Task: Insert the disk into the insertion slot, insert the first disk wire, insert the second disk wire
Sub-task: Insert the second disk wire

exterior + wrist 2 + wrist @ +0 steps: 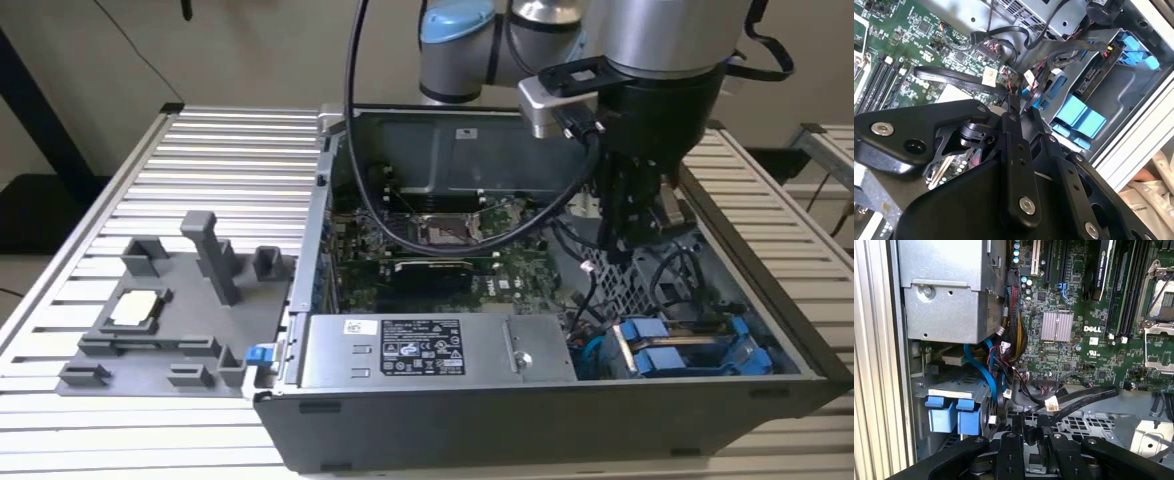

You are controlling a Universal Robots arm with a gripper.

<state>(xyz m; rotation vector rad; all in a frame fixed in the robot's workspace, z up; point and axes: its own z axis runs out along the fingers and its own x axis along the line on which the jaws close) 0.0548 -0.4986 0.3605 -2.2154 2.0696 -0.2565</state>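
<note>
Gripper (1029,426) inside open case (534,425), close to disk (661,360).

Disk lying in slot (1126,87) at the case's near corner on the exterior view's right, blue frame tabs showing at the open top. Gripper partly open; black wires (1079,400) with white tags loose right at its tip, blue wire (988,372) curling beside the disk. Also in the case: motherboard (441,255), boxy power supply (414,350) along the near wall beside the slot, perforated cage (1079,426) by the gripper. Case on slatted worktop (227,150); grey tray (174,340) just beside it, toward the worktop edge on the exterior view's left, holding a pale block (139,307).
</note>
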